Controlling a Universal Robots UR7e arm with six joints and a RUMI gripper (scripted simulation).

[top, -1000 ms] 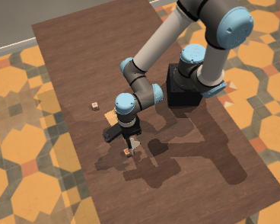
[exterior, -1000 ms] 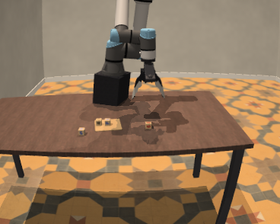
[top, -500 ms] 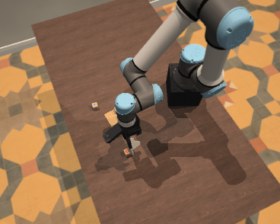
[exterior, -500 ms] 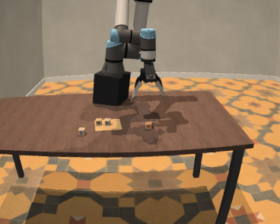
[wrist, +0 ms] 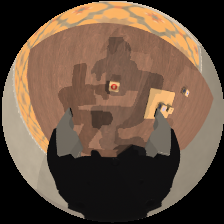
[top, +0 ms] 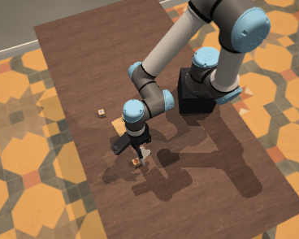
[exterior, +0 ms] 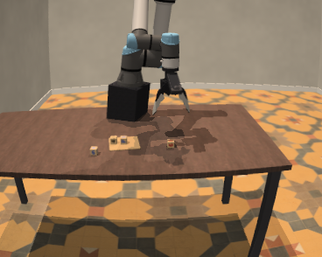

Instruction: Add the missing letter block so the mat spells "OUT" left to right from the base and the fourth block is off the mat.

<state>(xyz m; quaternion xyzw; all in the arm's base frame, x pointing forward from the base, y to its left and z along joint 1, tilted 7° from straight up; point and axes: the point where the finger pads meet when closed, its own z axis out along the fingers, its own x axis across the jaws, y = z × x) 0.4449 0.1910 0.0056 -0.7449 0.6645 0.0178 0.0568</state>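
A small tan mat (exterior: 124,142) lies on the wooden table; it also shows in the wrist view (wrist: 160,104) and, partly hidden by the arm, in the top view (top: 119,125). Two letter blocks (exterior: 118,140) sit on it side by side. A block with a red mark (exterior: 171,143) lies off the mat, in the arm's shadow; it also shows in the wrist view (wrist: 114,86) and in the top view (top: 135,162). A fourth block with a blue mark (exterior: 94,150) lies off the mat on the other side (top: 101,111). My gripper (exterior: 171,101) hangs open and empty high above the red-marked block.
The arm's black base (exterior: 127,100) stands at the back of the table. The table's edges are far from the blocks. The letters are too small to read.
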